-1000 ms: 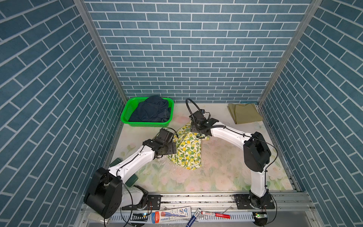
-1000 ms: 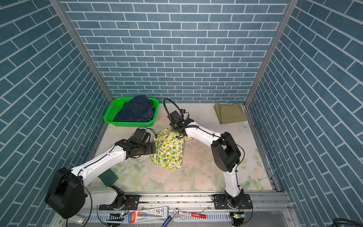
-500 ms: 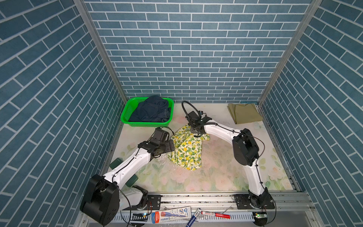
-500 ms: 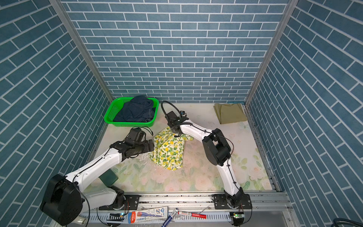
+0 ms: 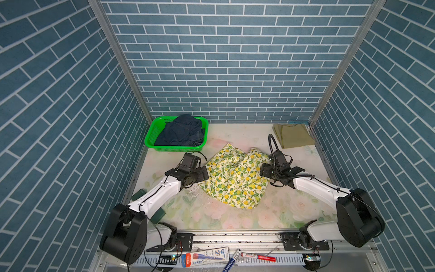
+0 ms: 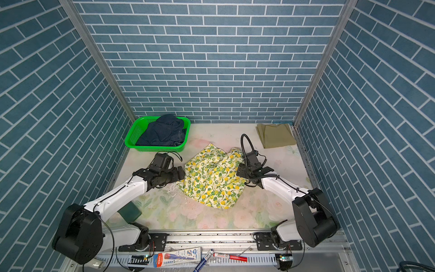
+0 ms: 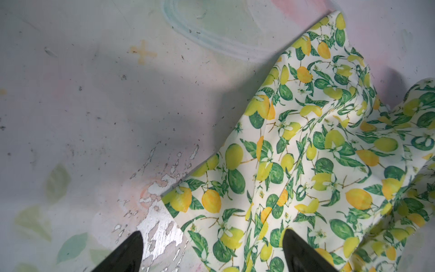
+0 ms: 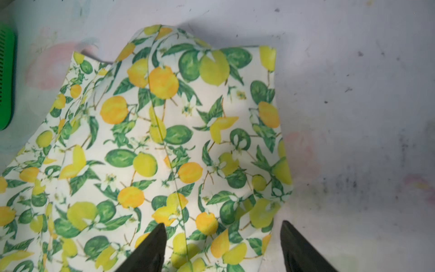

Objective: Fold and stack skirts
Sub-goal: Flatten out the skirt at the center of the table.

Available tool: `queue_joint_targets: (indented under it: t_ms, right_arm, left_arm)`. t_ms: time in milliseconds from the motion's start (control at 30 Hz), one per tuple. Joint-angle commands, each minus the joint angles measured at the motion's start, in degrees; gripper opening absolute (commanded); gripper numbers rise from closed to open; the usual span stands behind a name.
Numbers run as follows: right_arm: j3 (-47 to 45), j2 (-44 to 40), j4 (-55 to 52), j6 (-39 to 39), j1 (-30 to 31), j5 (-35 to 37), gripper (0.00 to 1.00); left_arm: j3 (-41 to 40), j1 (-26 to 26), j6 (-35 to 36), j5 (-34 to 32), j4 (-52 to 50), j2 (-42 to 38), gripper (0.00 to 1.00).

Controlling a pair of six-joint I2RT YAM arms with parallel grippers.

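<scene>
Black left tool [image 7: 211, 232] and right tool [image 8: 222, 223] gape wide, holding nothing, at opposite edges of the lemon skirt [image 5: 233, 179], rumpled on the surface [image 5: 294, 205]. Best to pinch both layers at matching corners, then draw apart evenly so it flattens before folding.

We see our left fingers [image 7: 127, 256] and right fingers [image 8: 150, 254] cut off at the edge. Beyond them, the lemon-print skirt [image 7: 306, 164] and green basket [image 8: 6, 77] run out of view.

Denim skirt [image 5: 182, 133] in the basket [image 5: 174, 148] (back left); folded skirt [image 5: 293, 136] back right; printed skirt [image 5: 233, 179] centre, before both.
</scene>
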Motion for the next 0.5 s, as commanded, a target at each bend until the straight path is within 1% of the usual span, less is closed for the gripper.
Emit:
queue_joint_targets:
  t_ms: [0,200,333,467]
  right_arm:
    - [0.1,-2.8,1.4,-1.1,0.1,-1.6,0.78]
    - [3.1,-3.6,-8.8,-0.7,0.6,0.0,0.75]
    - [5.9,-2.3,-15.3,-0.3,4.4,4.9,0.75]
    - [8.6,1.8,-16.6,0.7,8.2,7.3,0.74]
  left_arm:
    - [-0.3,0.2,-0.2,0.1,0.1,0.4,0.93]
    - [-1.0,0.2,0.6,-2.2,-0.6,1.9,0.93]
    - [-1.7,0.2,0.2,-3.4,0.5,4.5,0.93]
    - [-1.8,0.1,-0.2,-4.9,1.7,6.9,0.93]
